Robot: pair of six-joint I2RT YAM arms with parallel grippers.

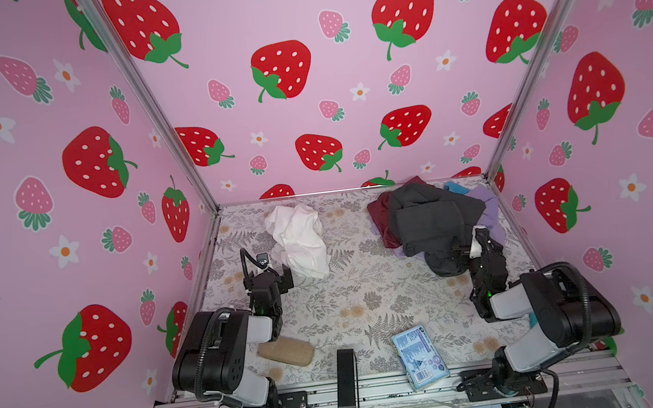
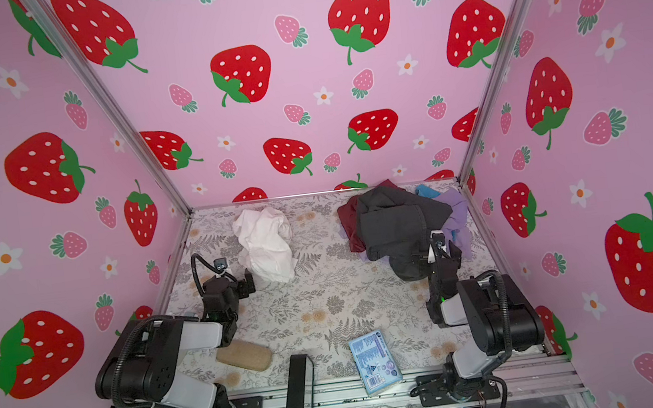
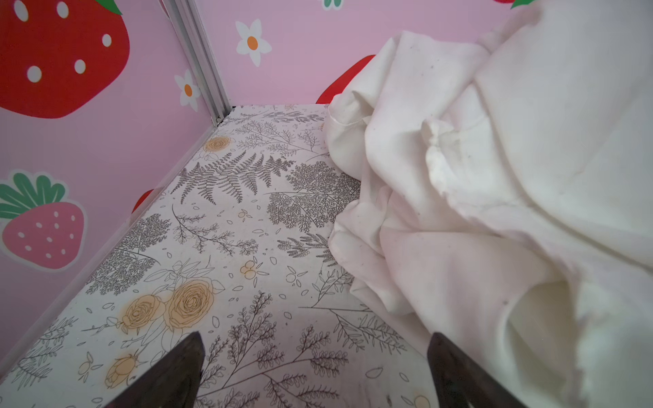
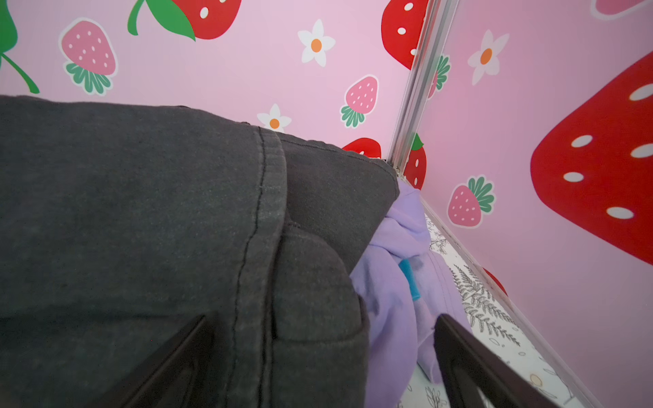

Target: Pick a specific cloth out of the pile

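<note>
Both top views show a floral-printed bench (image 1: pixel 339 295) inside a pink strawberry-patterned enclosure. The cloth, a plain white, thin, wrinkled fabric garment (image 1: pixel 299 239) (image 2: pixel 265 243), lies crumpled on its own, just ahead of the left gripper (image 1: pixel 283 279) (image 2: pixel 247 283) and well apart from the pile (image 1: pixel 435 222) (image 2: pixel 402 225), a heap of dark grey, maroon, lilac and blue garments.

From the left wrist view, the left fingers (image 3: pixel 176 374) stand wide apart with nothing between them but bare bench; the white cloth (image 3: pixel 494 194) lies ahead of them and to one side, its near fold reaching past one fingertip. I cannot tell whether that tip touches the fabric.

From the right wrist view, the right gripper (image 4: pixel 318 360) is fully spread and holds nothing. Its fingers (image 4: pixel 466 356) sit at the near edge of the pile: the dark grey garment (image 4: pixel 141 229) with a stitched seam fills the space ahead of and between them, and the lilac garment (image 4: pixel 392 293) with a small blue strip lies beside one finger.

Behind both grippers, near the front rail, lie a tan oblong sponge-like block (image 1: pixel 286 352), a black rectangular box (image 1: pixel 346 383) and a light blue printed packet (image 1: pixel 419 355).
</note>
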